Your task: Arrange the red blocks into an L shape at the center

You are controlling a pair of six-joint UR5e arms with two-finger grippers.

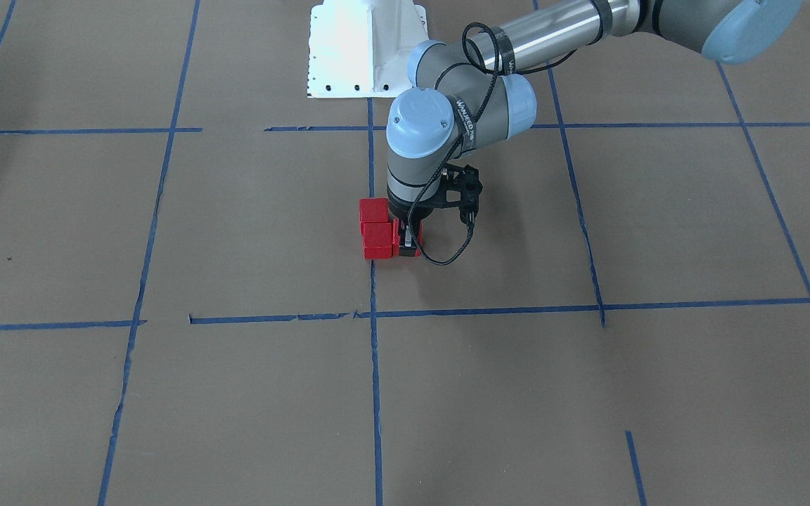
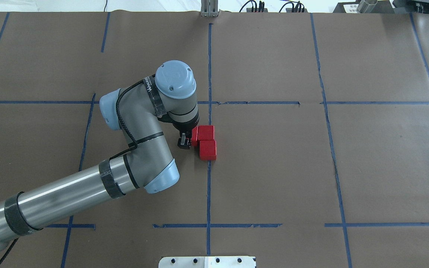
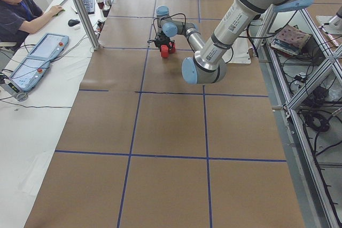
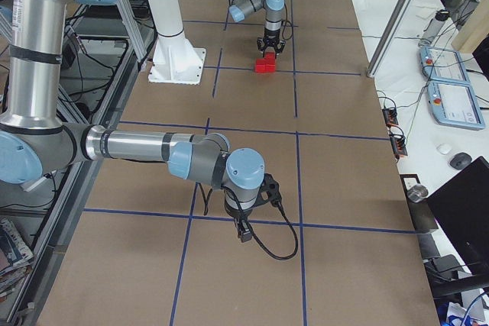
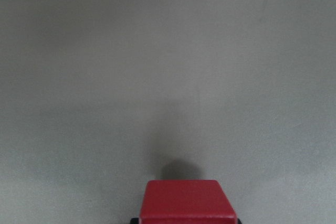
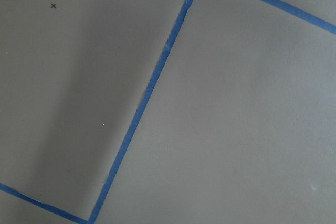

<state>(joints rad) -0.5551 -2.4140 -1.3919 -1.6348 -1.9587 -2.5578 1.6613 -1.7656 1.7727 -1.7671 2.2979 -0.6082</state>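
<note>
matte red cube (image 5: 186, 203) being released by l gripper (image 1: 408, 244), just beside two other cubes (image 2: 206, 133) (image 2: 207, 149) on brown paper (image 2: 274, 167)

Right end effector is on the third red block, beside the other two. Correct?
No: the left end effector is on the third red block, beside the other two. Overhead exterior view shows that arm entering from the left.

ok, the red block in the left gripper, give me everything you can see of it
The third red block is a matte red cube, plain faces, slightly rounded edges. It sits upright between the fingers of the left gripper, which hide much of it. It stands close beside the farther of the other two red blocks, making an L by the blue tape stripe. Whether it rests on the paper is unclear.
</note>
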